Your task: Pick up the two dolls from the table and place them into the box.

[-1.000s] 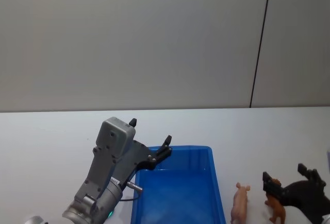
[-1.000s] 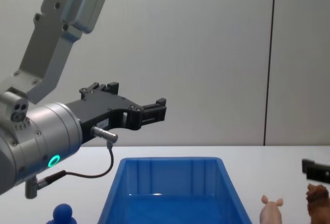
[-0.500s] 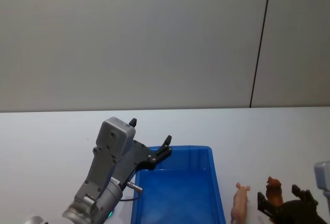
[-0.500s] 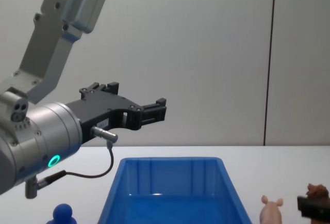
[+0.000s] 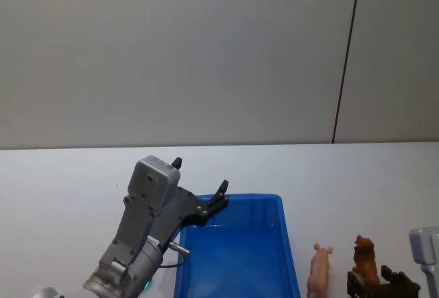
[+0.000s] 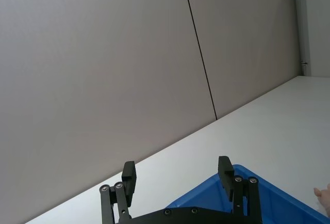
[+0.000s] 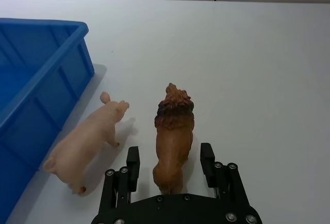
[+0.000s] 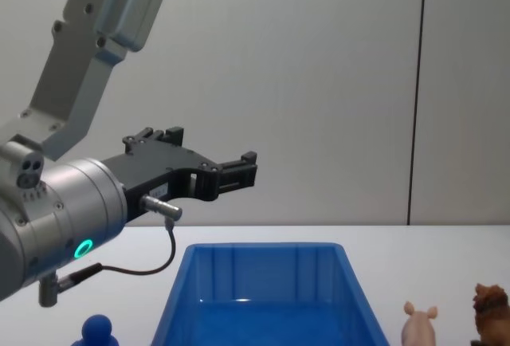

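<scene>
Left gripper (image 6: 177,167) hangs in the air above the far-left corner of the rectangular bright blue plastic box (image 5: 236,197). Its fingers are spread and hold nothing. This arm looks parked, raised so that the box opening is unobstructed. A small blue round-headed pawn-like figure (image 8: 97,332) stands near the table's near edge, left of the box. It is not one of the dolls.

The box rests on the flat white table (image 5: 68,181) toward its near edge, and its interior shows no doll. The small pale pink pig (image 7: 90,139) stands upright just beside the box's right wall, apart from it. The shaggy brown lion (image 7: 174,131) stands just right of the pig, at an angle to it. Both heads point toward the far edge.

The right gripper (image 7: 170,154) is low at the table's near-right area, behind the lion. Its fingers are parted, one on each side of the hindquarters, with gaps visible. This straddle suits a grip across the narrow body. Judged step: closing on the lion; neither doll is yet boxed.
</scene>
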Available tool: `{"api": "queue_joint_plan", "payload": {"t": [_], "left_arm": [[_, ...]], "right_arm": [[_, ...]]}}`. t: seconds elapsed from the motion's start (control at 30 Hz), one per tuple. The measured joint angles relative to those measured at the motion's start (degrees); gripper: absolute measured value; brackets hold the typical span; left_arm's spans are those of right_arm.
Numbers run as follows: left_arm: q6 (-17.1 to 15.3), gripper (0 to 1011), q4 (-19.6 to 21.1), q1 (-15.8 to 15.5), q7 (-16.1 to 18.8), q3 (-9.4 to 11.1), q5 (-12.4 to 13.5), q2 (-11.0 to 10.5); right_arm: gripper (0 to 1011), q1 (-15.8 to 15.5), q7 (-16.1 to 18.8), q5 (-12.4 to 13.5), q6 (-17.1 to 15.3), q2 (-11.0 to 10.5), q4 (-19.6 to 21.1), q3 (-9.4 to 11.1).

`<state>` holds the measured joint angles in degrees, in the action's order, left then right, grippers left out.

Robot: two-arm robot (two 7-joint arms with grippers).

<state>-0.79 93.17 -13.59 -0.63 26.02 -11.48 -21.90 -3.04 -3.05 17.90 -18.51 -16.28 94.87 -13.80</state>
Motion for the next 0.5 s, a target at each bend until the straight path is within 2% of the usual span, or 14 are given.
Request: {"api": "queue_joint_plan", "payload": {"t": [0.07,0.1,0.23,0.33,0.5], "left_arm": [[0.0,1003,0.0,0.0,0.0,0.0,0.0,0.0],[0.0,1003,0.0,0.0,0.0,0.0,0.0,0.0],[0.0,1003,0.0,0.0,0.0,0.0,0.0,0.0],[0.0,1003,0.0,0.0,0.0,0.0,0.0,0.0],[0.0,1003,0.0,0.0,0.0,0.0,0.0,0.0]], "right_arm": [[704,0.01,-0.11,0.06,-0.27,0.1,-0.1,-0.01],[632,0.02,-0.17,0.09,-0.42,0.16,-0.14,0.0],[559,0.06,-0.31,0.14,-0.71,0.41,-0.3,-0.01],[417,0.07,-0.3,0.04,-0.62,0.51,-0.31,-0.03],[307,0.05,0.05,-0.63,0.28,0.58,0.09,-0.08]]}}
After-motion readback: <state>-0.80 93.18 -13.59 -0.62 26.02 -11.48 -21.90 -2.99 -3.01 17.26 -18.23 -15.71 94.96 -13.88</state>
